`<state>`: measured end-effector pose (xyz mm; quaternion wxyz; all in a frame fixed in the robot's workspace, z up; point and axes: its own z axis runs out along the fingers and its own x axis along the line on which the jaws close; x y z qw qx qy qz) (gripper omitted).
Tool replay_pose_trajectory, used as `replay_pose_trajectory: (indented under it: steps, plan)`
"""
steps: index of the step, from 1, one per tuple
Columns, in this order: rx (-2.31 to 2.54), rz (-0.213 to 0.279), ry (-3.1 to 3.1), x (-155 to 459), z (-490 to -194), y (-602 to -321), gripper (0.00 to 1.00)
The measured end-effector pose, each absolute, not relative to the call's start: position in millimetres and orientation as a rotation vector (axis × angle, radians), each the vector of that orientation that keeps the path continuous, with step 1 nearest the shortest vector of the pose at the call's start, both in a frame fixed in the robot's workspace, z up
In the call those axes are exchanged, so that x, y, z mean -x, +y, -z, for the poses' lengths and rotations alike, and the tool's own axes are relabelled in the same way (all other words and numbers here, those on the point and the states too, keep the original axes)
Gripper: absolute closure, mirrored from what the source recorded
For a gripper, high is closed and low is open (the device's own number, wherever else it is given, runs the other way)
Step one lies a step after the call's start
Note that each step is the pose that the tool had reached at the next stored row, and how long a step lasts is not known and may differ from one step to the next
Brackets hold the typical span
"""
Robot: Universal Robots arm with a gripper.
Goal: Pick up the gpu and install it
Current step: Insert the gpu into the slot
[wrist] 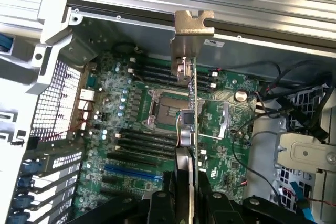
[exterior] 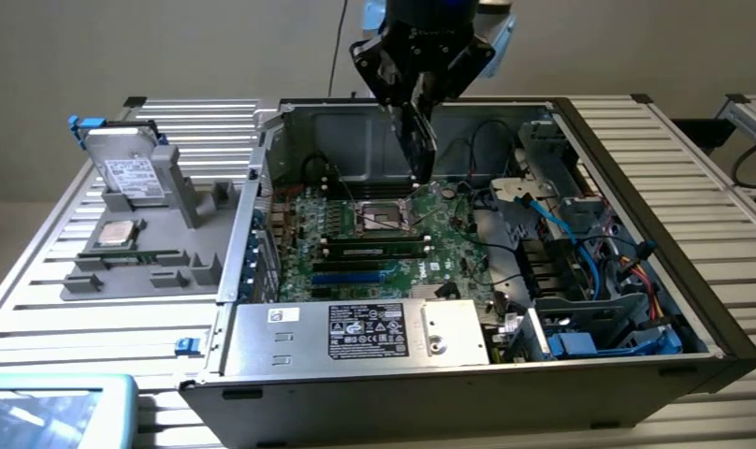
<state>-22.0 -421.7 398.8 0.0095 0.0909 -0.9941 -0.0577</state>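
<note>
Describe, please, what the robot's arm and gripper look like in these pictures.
The gripper is a black, angular block that narrows into two long, slim, glossy black fingers. Above it, the wrist carries light blue cover pieces. A thin dark cable hangs beside it. No markings can be read.

This looks like a robotics lab or workshop. An open black metal tower computer case [exterior: 478,407] with its green motherboard [exterior: 453,234] exposed lies on a slatted aluminium surface [exterior: 690,140], beside a grey moulded parts holder [exterior: 141,271], before a plain beige wall [exterior: 166,47].
</note>
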Motion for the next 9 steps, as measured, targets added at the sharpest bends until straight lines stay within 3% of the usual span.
replay_pose_trajectory:
  steps: [9]
  plan:
    - [-0.535,0.177,-3.062,22.0,-398.8,-421.7,0.72]
